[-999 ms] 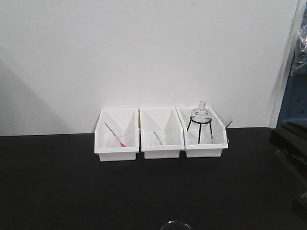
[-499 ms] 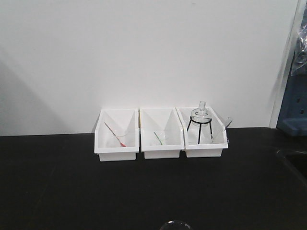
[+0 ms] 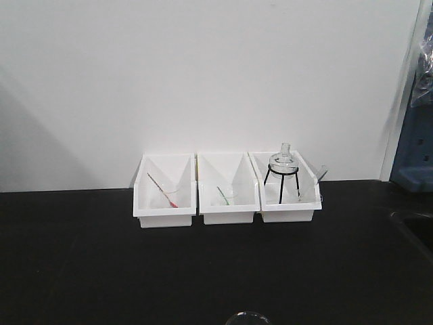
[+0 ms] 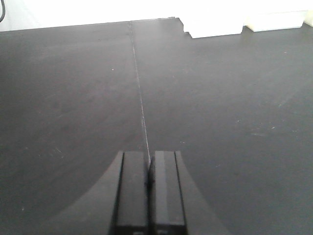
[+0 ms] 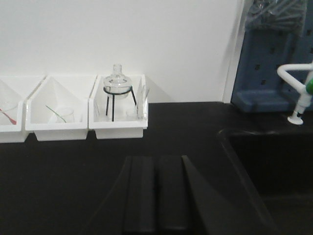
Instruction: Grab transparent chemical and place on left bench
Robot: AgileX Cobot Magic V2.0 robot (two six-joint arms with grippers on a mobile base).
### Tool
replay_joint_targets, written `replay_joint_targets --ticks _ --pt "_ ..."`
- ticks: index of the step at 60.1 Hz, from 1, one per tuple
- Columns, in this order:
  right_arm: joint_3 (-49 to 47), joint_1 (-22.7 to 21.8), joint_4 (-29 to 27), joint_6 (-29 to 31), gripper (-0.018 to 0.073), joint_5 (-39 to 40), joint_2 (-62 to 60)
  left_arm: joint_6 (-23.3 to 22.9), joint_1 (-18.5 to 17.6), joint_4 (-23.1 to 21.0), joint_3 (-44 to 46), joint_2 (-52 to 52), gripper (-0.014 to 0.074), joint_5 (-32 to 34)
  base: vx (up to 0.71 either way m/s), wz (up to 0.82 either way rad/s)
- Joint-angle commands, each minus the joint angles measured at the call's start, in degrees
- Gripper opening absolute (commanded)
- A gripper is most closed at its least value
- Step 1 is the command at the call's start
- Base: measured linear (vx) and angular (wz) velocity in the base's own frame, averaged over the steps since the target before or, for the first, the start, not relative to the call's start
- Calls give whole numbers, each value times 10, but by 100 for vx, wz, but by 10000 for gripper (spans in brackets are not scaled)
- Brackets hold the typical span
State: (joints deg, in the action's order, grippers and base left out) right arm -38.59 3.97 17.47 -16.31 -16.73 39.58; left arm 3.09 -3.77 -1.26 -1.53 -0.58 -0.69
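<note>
Your left gripper [image 4: 148, 191] and right gripper [image 5: 156, 193] both hang clenched and empty over the black counter [image 3: 203, 271]. The transparent chemical beaker [image 5: 130, 113] sits in the rightmost white bin [image 5: 117, 128] (beside the round flask [image 5: 117, 81] on its black wire tripod), against the white wall.
</note>
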Motion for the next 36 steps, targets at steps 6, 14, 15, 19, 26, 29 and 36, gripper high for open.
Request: replay_joint_targets --ticks 6,14,15,19,26,29,36 --pt "82 -1 -99 84 -8 23 -101 -4 -1 0 -9 -11 -3 45 0 0" --pt "212 -1 -160 110 -8 70 -211 -4 -1 0 -9 -11 -3 45 0 0" --pt "224 -1 -161 110 -8 74 -230 -4 -1 0 -9 -11 -3 45 0 0" --pt "273 -1 -165 109 -8 84 -286 -4 -1 0 -9 -11 -3 45 0 0" --pt "342 -1 -167 109 -8 103 -367 -4 -1 0 -9 -11 -3 45 0 0" --pt "360 -1 -175 109 -8 108 -394 -4 -1 0 -9 -11 -3 45 0 0" --pt "395 -1 -216 108 -8 128 -404 -4 -1 0 -9 -11 -3 45 0 0"
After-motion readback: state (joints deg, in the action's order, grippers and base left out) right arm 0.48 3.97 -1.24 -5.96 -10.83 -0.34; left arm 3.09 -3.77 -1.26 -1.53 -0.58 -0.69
